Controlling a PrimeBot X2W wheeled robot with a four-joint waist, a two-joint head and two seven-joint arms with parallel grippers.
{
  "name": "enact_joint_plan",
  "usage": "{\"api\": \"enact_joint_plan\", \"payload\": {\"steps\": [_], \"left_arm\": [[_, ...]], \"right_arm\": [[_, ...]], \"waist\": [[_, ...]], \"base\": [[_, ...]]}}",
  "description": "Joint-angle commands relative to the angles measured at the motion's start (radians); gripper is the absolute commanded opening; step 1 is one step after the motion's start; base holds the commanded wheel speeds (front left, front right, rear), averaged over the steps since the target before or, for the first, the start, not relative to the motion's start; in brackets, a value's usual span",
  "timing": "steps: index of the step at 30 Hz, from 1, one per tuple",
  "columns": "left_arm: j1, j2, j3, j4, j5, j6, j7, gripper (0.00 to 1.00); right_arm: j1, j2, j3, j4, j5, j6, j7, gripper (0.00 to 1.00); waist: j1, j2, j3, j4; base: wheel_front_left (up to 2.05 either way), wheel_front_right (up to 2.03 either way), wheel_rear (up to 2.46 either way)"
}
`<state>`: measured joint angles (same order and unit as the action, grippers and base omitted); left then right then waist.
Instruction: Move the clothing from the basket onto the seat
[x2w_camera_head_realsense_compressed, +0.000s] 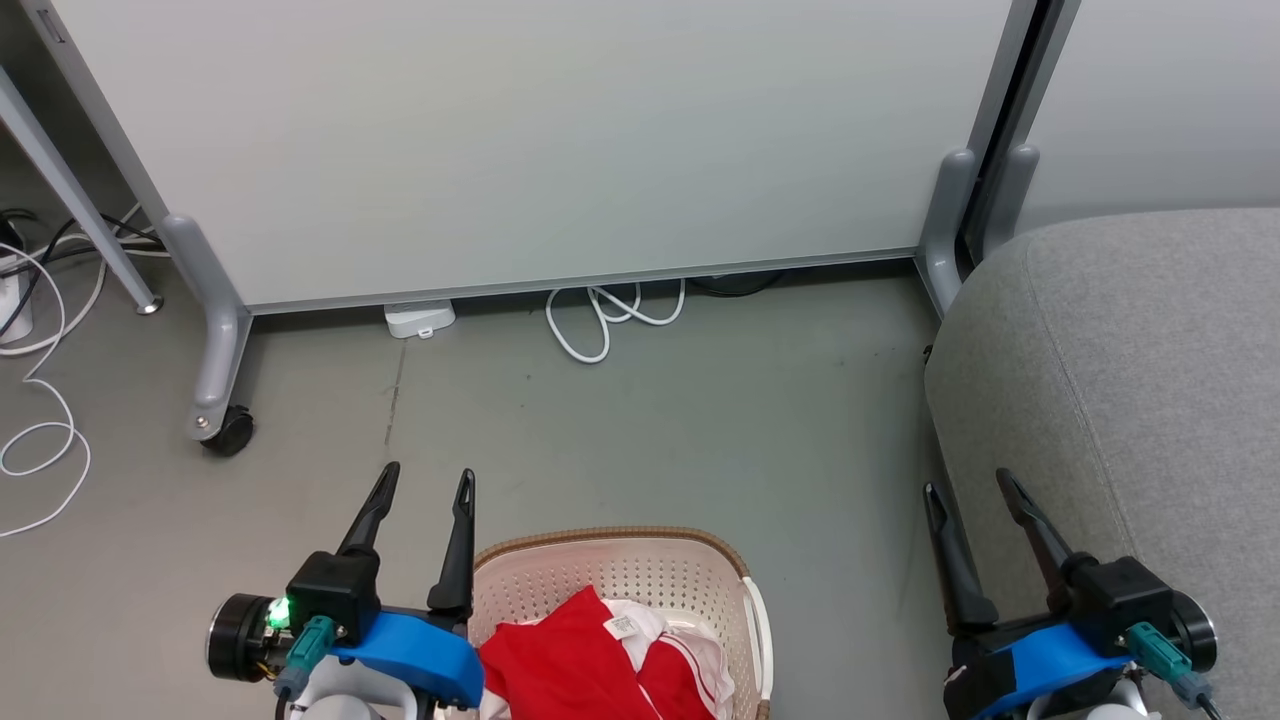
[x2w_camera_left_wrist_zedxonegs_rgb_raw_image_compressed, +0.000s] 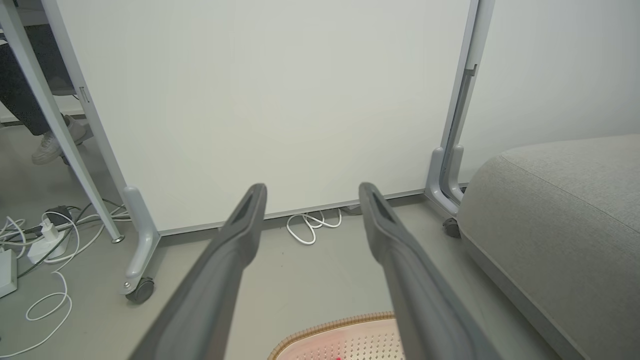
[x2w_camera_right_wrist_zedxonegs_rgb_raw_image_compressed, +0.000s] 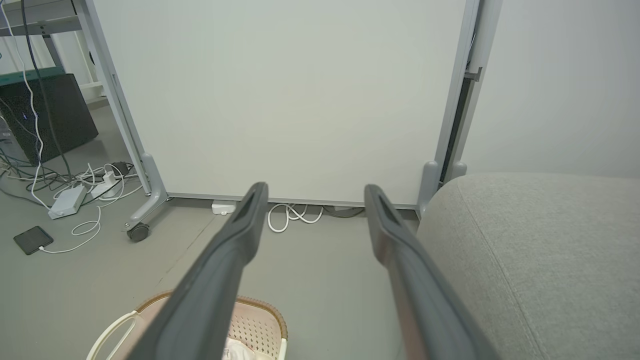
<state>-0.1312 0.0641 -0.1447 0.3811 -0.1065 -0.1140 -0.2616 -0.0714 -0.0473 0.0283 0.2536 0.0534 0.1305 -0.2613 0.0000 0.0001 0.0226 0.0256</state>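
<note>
Between my two grippers, low in the head view, the basket (x2w_camera_head_realsense_compressed: 610, 570) sits on the grey floor (x2w_camera_head_realsense_compressed: 700, 430). The clothing (x2w_camera_head_realsense_compressed: 570, 665) lies bunched inside it, red fabric with white stripes and a small white label tag (x2w_camera_head_realsense_compressed: 622, 625) facing up. My left gripper (x2w_camera_head_realsense_compressed: 429, 472) hangs just beside the basket's left rim, fingers spread apart and holding nothing. My right gripper (x2w_camera_head_realsense_compressed: 968, 483) is likewise wide open and empty, its fingers showing against the left edge of the seat (x2w_camera_head_realsense_compressed: 1130, 380), which stands to the right of the basket, apart from it. Ahead stands a white panel (x2w_camera_head_realsense_compressed: 540, 140) on castors, with a white cable (x2w_camera_head_realsense_compressed: 600, 315) looped at its foot.
</note>
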Motion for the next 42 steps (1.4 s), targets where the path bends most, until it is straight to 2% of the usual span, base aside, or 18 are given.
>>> {"api": "enact_joint_plan", "payload": {"steps": [1, 17, 24, 30, 42], "left_arm": [[-0.017, -0.001, 0.004, 0.006, 0.001, -0.004, -0.005, 1.00], [-0.025, -0.010, 0.016, 0.024, 0.001, -0.015, -0.005, 1.00], [-0.080, 0.010, -0.043, 0.055, 0.019, -0.019, -0.005, 1.00], [-0.194, 0.073, -0.194, 0.123, -0.007, -0.017, -0.004, 1.00], [-0.442, 0.220, -0.536, 0.299, -0.093, -0.017, -0.004, 1.00]], "right_arm": [[0.015, -0.006, 0.000, 0.003, 0.001, 0.000, -0.006, 1.00], [0.010, -0.006, 0.001, 0.014, 0.014, 0.000, -0.006, 1.00], [-0.024, -0.006, 0.008, 0.005, 0.007, 0.000, -0.006, 1.00], [-0.068, -0.005, 0.015, -0.019, 0.001, 0.000, -0.005, 1.00], [-0.196, -0.004, 0.013, -0.078, 0.007, 0.000, -0.005, 1.00]], "waist": [[0.0000, -0.0001, -0.001, 0.000], [0.0000, -0.0001, 0.003, 0.002], [0.0000, -0.0001, 0.037, -0.016], [0.0000, -0.0001, 0.125, -0.058], [0.0000, -0.0001, 0.377, -0.156]], "base": [[0.00, 0.00, 0.00], [0.00, 0.00, 0.00], [0.00, 0.00, 0.00], [0.00, 0.00, 0.00], [0.00, 0.00, 0.00]]}}
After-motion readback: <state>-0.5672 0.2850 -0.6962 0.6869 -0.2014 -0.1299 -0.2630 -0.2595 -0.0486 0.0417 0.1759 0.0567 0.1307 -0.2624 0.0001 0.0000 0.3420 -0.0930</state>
